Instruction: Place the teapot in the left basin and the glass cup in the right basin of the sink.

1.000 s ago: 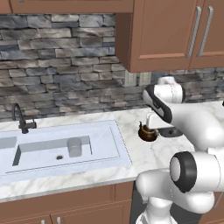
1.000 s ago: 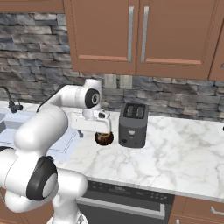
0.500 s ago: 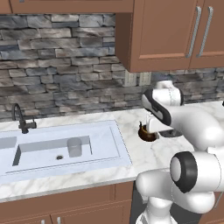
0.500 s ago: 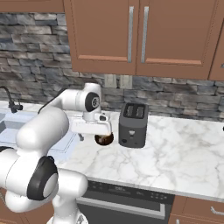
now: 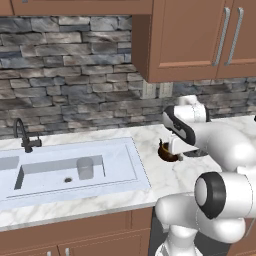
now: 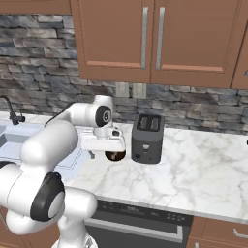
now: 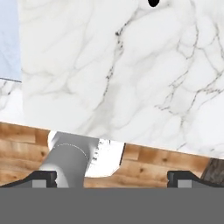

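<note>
The teapot point(image 5: 165, 152) point(image 6: 115, 155), dark brown and squat, stands on the marble counter between the sink point(image 5: 75, 196) and the toaster. My gripper point(image 5: 172, 150) point(image 6: 103, 153) hangs low right beside it, jaws wide open and holding nothing; whether a finger touches the pot I cannot tell. In the hand view the gripper point(image 7: 113, 178) shows wooden floor and a grey curved shape between its fingertips point(image 7: 43, 177). The glass cup point(image 5: 85, 168) stands upright in the right basin point(image 5: 47, 181), next to the drain hole. A sliver of the left basin point(image 5: 7, 164) shows at the frame's left edge.
A black toaster point(image 6: 147, 138) stands just right of the teapot, against the stone wall. The dark faucet point(image 5: 23, 136) point(image 6: 11, 113) rises behind the sink. Wooden cabinets hang overhead. Open marble counter stretches to the right of the toaster.
The hand has come down from above the teapot to its level, close beside it. The teapot and the cup have not moved; the jaws stay open.
</note>
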You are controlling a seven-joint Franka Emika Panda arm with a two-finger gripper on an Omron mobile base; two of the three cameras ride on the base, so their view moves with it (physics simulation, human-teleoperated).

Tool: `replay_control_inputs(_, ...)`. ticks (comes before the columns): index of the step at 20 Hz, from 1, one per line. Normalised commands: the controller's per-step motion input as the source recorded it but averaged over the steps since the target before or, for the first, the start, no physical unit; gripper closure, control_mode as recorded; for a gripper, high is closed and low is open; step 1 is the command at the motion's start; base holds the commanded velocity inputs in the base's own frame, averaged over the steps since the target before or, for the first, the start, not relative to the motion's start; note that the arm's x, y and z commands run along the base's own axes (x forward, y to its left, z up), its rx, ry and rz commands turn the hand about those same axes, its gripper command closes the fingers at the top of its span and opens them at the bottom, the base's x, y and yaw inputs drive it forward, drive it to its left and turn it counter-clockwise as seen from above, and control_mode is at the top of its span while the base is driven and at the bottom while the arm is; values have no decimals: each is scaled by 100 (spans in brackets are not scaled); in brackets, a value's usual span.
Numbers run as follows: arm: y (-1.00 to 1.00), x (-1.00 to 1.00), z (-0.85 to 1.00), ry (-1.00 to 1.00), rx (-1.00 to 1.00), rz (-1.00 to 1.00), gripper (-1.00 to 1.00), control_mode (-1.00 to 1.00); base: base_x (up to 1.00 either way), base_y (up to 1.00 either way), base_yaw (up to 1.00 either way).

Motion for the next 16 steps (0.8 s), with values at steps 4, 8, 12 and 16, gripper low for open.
replay_control_inputs(4, -3, 9, -6, -1, 4, 3, -100, -100, 0, 0, 0)
replay_control_inputs(8, 0, 7, -4, -2, 11, 2, -100, -100, 0, 0, 0)
replay_control_inputs(12, 0, 7, -4, -10, 9, 2, -100, -100, 0, 0, 0)
replay_control_inputs(16, 0, 2, -6, -15, 5, 2, -100, -100, 0, 0, 0)
